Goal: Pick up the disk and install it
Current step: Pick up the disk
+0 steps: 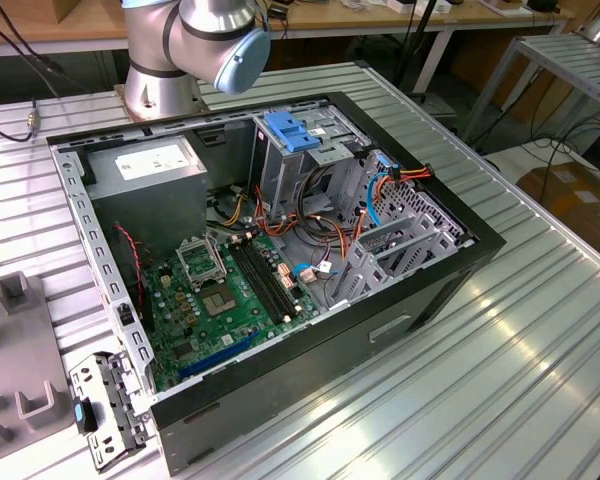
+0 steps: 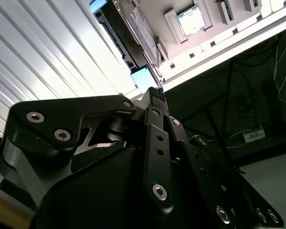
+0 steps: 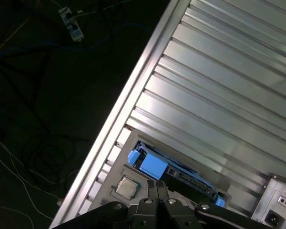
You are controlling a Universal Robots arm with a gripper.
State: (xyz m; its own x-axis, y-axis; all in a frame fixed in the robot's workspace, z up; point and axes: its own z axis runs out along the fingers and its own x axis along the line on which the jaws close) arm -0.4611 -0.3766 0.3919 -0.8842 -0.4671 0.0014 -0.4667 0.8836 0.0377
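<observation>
one black gripper (image 3: 157, 183), two fingers (image 3: 153, 188) pressed together, empty, poised near one dark rectangular disk in blue plastic rails (image 3: 176, 174), lying beside one square silver chip (image 3: 126, 187), at edge of one ribbed aluminium table (image 3: 219, 95)

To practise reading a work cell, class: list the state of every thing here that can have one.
Black end effector: shut, holding nothing.
Flat dark disk in bright blue plastic rails: lying flat near the edge of the ribbed aluminium table, not gripped.
Black metal computer case: lying on its side, open, side panel off.
</observation>
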